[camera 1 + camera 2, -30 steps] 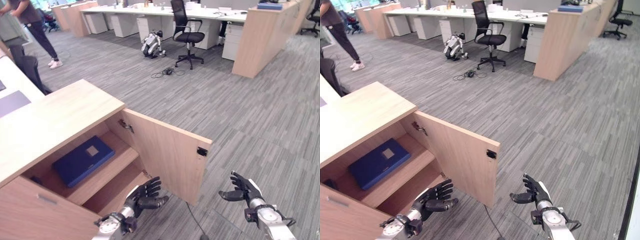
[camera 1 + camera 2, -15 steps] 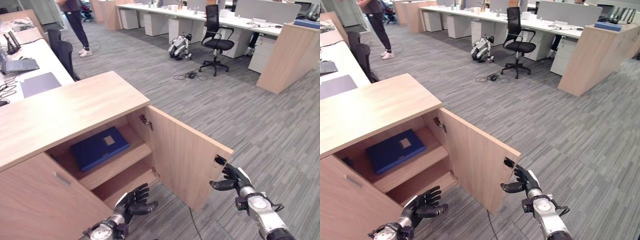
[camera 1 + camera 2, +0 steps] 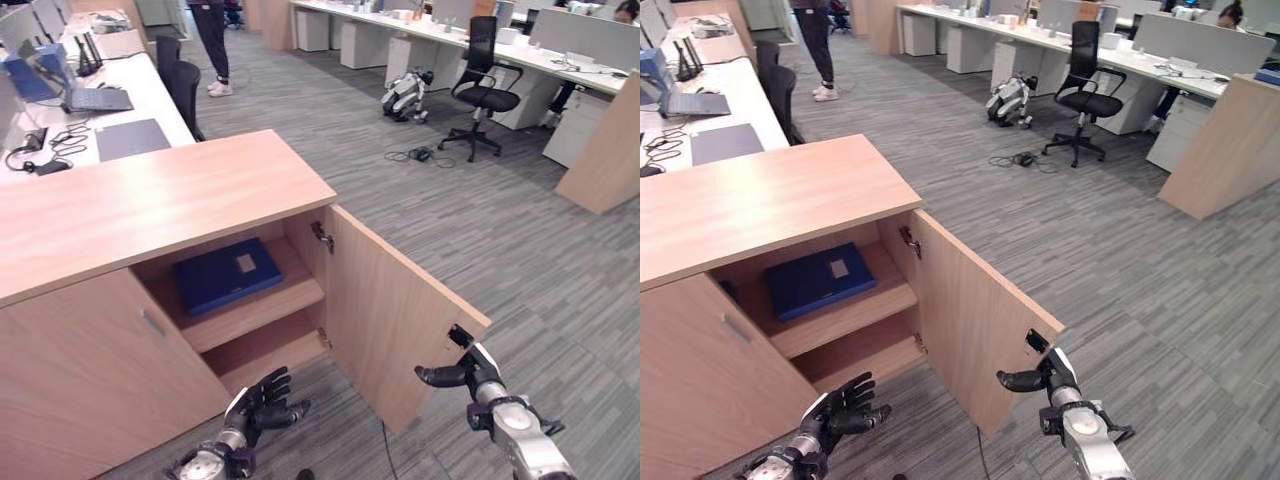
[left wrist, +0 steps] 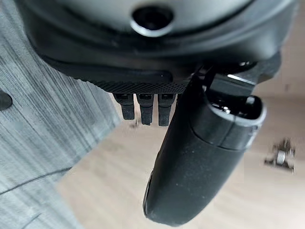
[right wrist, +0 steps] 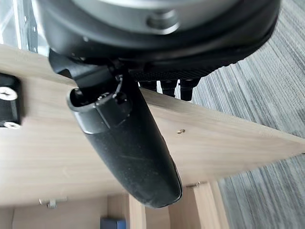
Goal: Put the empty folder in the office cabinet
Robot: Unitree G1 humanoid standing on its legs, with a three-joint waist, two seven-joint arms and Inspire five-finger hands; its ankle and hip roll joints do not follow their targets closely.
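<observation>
A blue folder (image 3: 228, 275) lies flat on the upper shelf of the wooden office cabinet (image 3: 150, 200). The cabinet's right door (image 3: 390, 320) stands swung out towards me. My right hand (image 3: 470, 372) is at the door's free edge by the black latch, open. In the right wrist view its thumb (image 5: 128, 152) lies over the door's inner face (image 5: 214, 143) and its fingers reach past the edge. My left hand (image 3: 258, 405) hangs low in front of the lower shelf, open with fingers spread, holding nothing.
The cabinet's left door (image 3: 90, 370) is closed. A desk with a laptop (image 3: 85, 98) and cables stands at the left, with a dark chair (image 3: 182, 85) beside it. Farther off are a person (image 3: 212, 40), a black office chair (image 3: 480, 90) and a small legged robot (image 3: 405, 95) on the carpet.
The camera has swung, shifting the whole scene. My right hand has come up from beside the door to its free edge. My left hand stays low before the cabinet.
</observation>
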